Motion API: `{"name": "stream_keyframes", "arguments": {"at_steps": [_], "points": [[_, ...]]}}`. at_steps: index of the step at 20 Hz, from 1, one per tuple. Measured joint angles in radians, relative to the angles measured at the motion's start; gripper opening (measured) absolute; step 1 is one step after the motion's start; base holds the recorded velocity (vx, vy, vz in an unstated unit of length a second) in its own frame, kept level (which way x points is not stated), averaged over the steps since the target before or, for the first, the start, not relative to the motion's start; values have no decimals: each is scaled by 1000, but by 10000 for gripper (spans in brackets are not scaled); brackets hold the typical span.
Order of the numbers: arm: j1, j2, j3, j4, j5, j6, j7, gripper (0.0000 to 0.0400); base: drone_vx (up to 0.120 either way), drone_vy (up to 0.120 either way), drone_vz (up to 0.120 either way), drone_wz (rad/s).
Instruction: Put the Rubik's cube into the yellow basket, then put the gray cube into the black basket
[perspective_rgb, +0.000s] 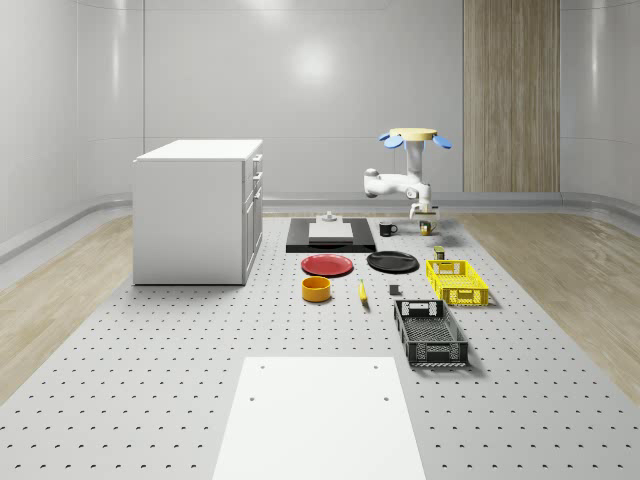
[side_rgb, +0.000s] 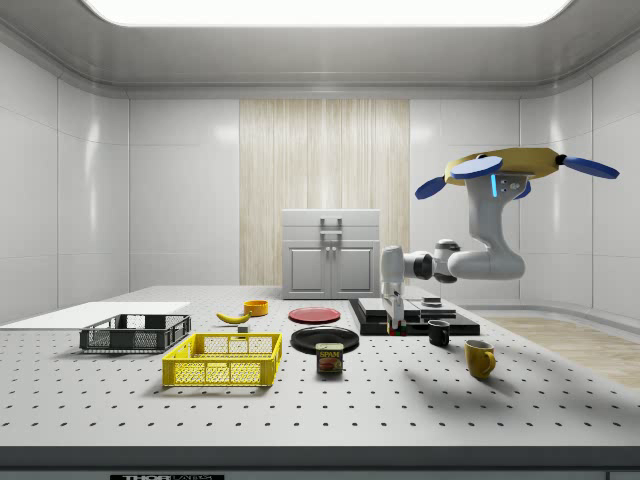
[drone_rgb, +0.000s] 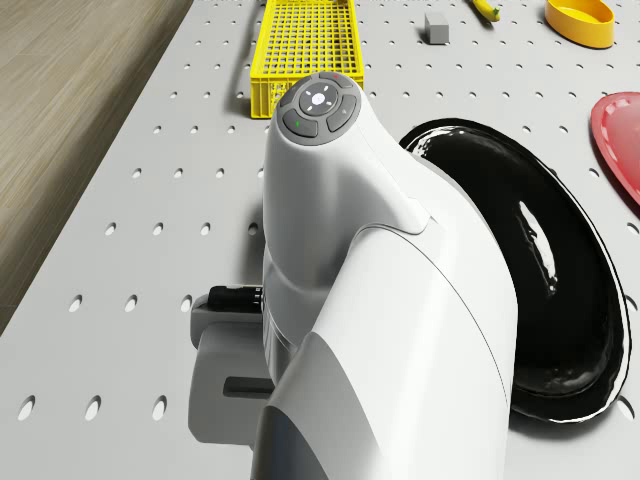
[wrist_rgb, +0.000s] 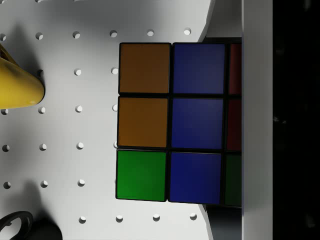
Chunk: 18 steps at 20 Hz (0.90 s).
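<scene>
Rubik's cube beside yellow mug, black mug

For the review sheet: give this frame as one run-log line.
drone: hovering over table's far end | gripper: low, Rubik's cube held in it | yellow basket: no cube inside | gray cube: on table

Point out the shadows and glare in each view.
Side view: a bright ceiling panel glows overhead, and a soft shadow lies on the table. Drone view: highlights streak the black plate. Wrist view: shadow darkens the Rubik's cube toward one edge.
</scene>
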<state>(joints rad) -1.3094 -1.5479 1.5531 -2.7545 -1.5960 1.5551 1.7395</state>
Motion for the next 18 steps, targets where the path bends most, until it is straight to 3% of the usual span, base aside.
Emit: {"name": "stream_keyframes", "arguments": {"at_steps": [18], "points": [[-1,-39,3,0,17,35,2,285,120,0,0,0]]}}
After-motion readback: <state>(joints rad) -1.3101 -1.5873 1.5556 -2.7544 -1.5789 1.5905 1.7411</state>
